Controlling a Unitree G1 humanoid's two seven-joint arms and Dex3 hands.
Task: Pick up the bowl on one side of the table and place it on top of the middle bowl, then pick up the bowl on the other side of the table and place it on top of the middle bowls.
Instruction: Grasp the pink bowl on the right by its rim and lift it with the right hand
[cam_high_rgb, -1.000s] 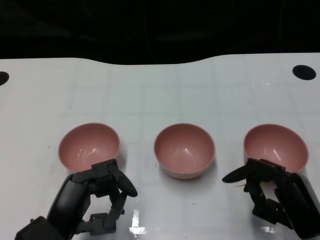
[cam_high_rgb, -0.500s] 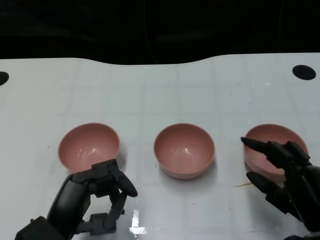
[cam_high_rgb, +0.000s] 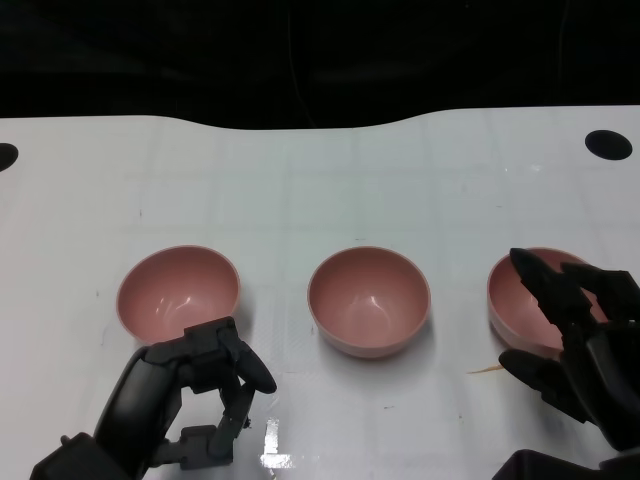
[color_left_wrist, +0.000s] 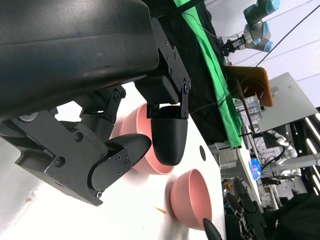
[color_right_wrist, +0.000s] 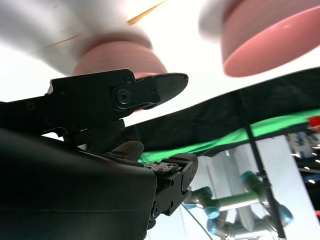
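Left hand (cam_high_rgb: 205, 385): lower left of the frame, fingers curled in, nothing held, resting just in front of the left bowl (cam_high_rgb: 178, 290).

Right hand (cam_high_rgb: 575, 345): lower right, fingers spread, nothing gripped; upper fingers are seen over the right bowl (cam_high_rgb: 525, 295), lower fingers by its near side. Contact with the rim cannot be told.

Orange sliver (cam_high_rgb: 485, 370): on the desk (cam_high_rgb: 320, 180), just left of the right hand.

Middle bowl (cam_high_rgb: 368, 300): centre of the frame, upright, nothing stacked in it.

Step in hand, as judged: the first pick, of the right bowl, at the reach stage. Next move, as judged: the fingers are to be closed across the rim, the bowl lifted and carried left over the middle bowl.
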